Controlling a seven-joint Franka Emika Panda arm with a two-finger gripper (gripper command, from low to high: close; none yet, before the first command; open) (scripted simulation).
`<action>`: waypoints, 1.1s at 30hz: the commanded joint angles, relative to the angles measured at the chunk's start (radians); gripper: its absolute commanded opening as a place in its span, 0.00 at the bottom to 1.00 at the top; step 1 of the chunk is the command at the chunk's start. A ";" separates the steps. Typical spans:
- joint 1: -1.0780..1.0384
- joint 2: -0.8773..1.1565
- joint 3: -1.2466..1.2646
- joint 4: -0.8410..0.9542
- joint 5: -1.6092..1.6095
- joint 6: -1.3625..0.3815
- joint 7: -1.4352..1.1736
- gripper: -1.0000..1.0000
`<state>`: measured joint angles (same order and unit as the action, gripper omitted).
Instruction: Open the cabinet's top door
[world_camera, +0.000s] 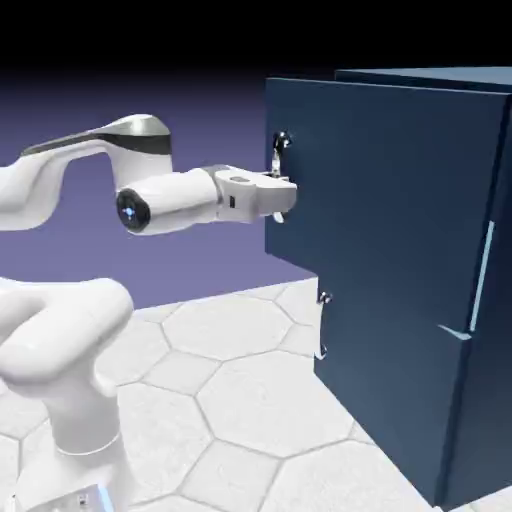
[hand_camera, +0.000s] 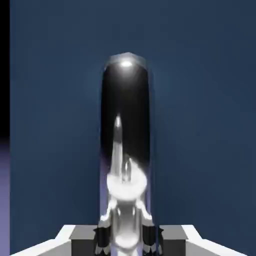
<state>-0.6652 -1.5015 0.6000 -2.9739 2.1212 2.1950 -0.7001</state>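
Exterior view: pale floor (world_camera: 240, 350) of large polygonal tiles, blue-violet backdrop (world_camera: 190, 270) darkening to black above. The navy cabinet (world_camera: 400, 410) stands at the right; its top door (world_camera: 380, 190) sits above the shorter panel (world_camera: 385, 400). The claw (world_camera: 277, 190) is closed on the top door's silver handle (hand_camera: 125, 100), near that door's left edge.

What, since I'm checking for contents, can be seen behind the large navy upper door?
Past the flat navy upper door's top edge, a strip of bluish cabinet top shows; the door hides any contents.
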 joint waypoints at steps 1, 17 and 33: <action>0.007 -0.008 -0.036 -0.015 -0.033 -0.024 -0.003 0.00; -0.032 0.016 -0.616 -0.082 -0.567 -0.387 -0.085 0.00; 0.072 0.430 -1.196 0.196 -1.110 -0.799 -0.278 0.00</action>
<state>-0.5934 -1.0719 -0.5961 -2.7780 1.0105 1.3946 -0.9785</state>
